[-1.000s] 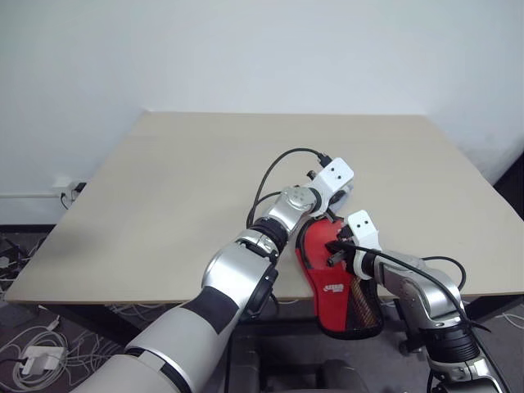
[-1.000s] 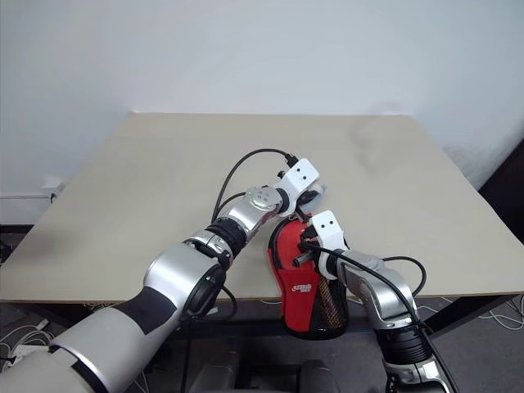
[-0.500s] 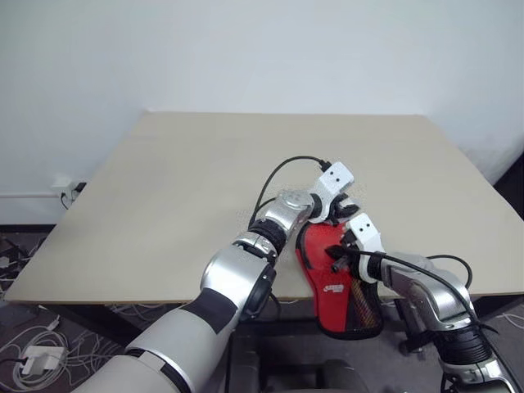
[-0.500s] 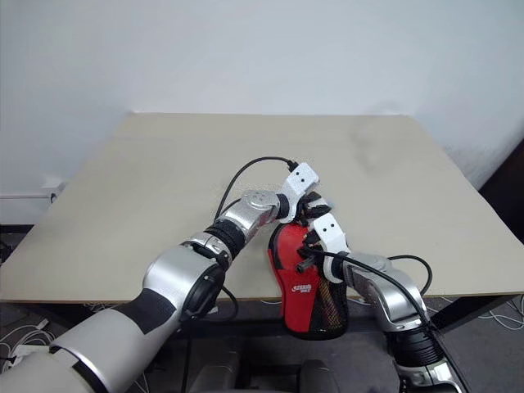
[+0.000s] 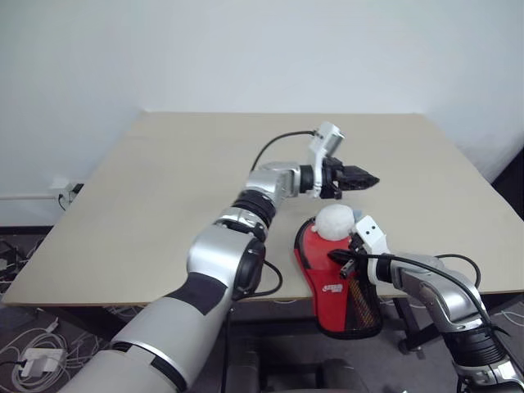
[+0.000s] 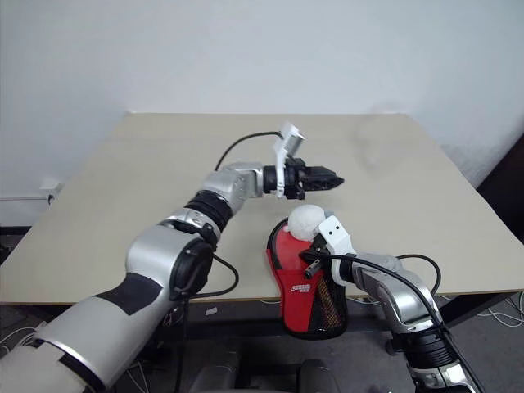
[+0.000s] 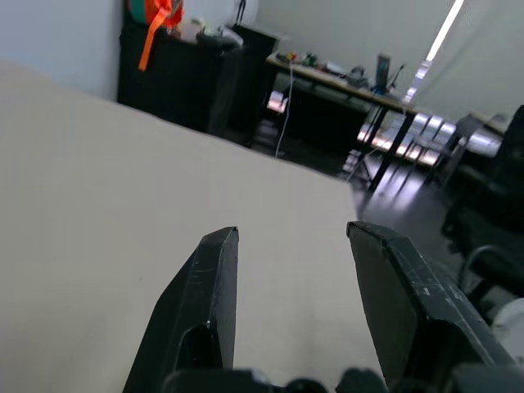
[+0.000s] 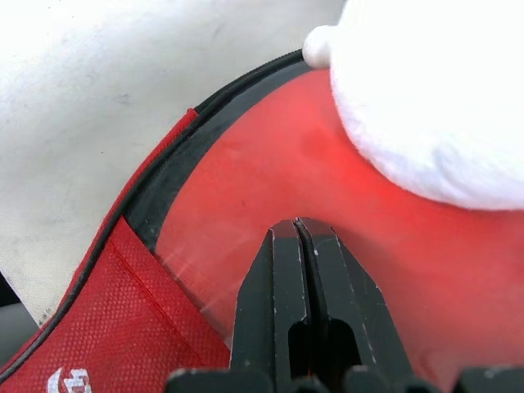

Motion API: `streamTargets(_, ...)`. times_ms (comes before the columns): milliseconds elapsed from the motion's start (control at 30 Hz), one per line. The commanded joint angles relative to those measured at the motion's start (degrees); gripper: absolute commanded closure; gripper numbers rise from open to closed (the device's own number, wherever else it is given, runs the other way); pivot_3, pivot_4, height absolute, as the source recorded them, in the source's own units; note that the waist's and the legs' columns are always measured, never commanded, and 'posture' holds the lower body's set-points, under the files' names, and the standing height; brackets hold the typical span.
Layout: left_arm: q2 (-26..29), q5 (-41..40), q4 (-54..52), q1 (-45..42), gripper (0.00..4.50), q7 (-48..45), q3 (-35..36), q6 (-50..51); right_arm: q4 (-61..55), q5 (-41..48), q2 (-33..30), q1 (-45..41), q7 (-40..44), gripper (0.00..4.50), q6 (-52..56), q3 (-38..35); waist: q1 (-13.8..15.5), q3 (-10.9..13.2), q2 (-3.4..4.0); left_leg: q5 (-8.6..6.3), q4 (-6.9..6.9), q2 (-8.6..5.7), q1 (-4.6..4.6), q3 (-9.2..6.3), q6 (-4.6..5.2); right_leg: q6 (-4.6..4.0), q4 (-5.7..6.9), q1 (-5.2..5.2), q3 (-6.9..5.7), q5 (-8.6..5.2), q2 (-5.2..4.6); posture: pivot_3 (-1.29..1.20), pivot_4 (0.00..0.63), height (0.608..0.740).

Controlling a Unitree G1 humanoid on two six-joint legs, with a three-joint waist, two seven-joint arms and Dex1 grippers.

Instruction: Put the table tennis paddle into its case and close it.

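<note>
- Head views: the case (image 5: pixel 332 274) lies at the near edge of the table (image 5: pixel 164 188), right of centre, red face up, with its mesh end hanging over the edge toward the robot.
- A white rounded lump (image 5: pixel 334 221) sits on the far end of the case; what it is I cannot tell.
- The left gripper (image 5: pixel 366 179) hangs above the table just beyond the case, pointing level toward the right, touching nothing.
- The right gripper (image 5: pixel 342 260) lies over the middle of the case, pointing to the left, its tips low against the red face.
- Left wrist view: the left gripper (image 7: pixel 295 246) has its two black fingers (image 7: pixel 209 282) spread apart with nothing between them; bare table (image 7: pixel 98 180) lies below, and a dark desk (image 7: pixel 344 90) stands in the room beyond.
- Right wrist view: the right gripper (image 8: pixel 300 233) is pressed together, pinching nothing, just over a smooth red surface (image 8: pixel 262 180) inside the black zipper rim (image 8: pixel 176 160). This may be the paddle's face, but I cannot tell for sure.
- The white lump (image 8: pixel 434 90) covers part of that red surface.
</note>
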Motion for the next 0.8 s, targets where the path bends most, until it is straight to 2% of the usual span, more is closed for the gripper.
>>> streamTargets(33,3.4,-1.1,-3.1,-1.4,2.32,-2.1,0.4,0.6,-1.5,2.0,-1.2,0.1,1.3,4.5,-0.2,-3.1,0.1,0.0,0.0,0.0,0.0,0.0,-0.01,0.0,0.0,0.01,0.0,0.0,0.0,0.01,0.0,0.0,0.0,0.715)
streamTargets(167,10.1,1.5,-5.9,2.4,2.29,-7.6,-3.0,-0.5,-2.9,4.8,-2.2,-0.4,2.4,3.61,-0.4,-6.9,0.0,0.0,0.02,0.0,0.01,0.0,-0.03,0.01,0.0,-0.13,0.0,-0.01,0.01,0.12,-0.01,0.0,0.0,0.715)
streamTargets(267,13.9,2.0,-11.2,7.4,2.29,-13.7,-6.4,1.0,-3.6,7.3,-1.8,-1.4,2.8,2.48,-0.4,-9.5,-0.1,0.0,0.03,0.0,-0.03,0.04,-0.01,0.02,0.0,-0.15,0.01,-0.02,0.02,0.14,0.02,0.0,0.0,0.715)
streamTargets(433,18.6,0.7,-30.3,19.9,2.29,-20.9,-13.2,9.6,-2.6,10.7,-0.3,-4.5,1.2,0.71,0.2,-14.6,-0.1,0.1,0.01,0.0,-0.02,0.09,-0.05,0.05,0.0,-0.17,0.03,0.0,0.06,0.16,0.03,0.0,0.0,0.715)
streamTargets(567,18.8,-1.4,-49.2,31.3,2.29,-18.6,-17.4,17.2,0.7,11.3,0.2,-8.0,-0.8,0.71,-0.6,-16.9,0.1,0.1,0.01,0.0,0.03,0.1,-0.07,0.05,0.01,-0.22,0.02,0.0,0.01,0.13,-0.06,0.0,0.0,0.715)
streamTargets(800,12.4,-0.2,-60.0,37.6,2.29,-7.5,-23.6,20.3,8.6,7.8,1.4,-13.2,-5.0,0.71,-2.8,-14.7,0.0,0.1,0.05,0.01,0.03,0.05,-0.04,0.07,0.02,-0.23,0.05,0.03,-0.05,0.14,-0.14,0.0,0.0,0.715)
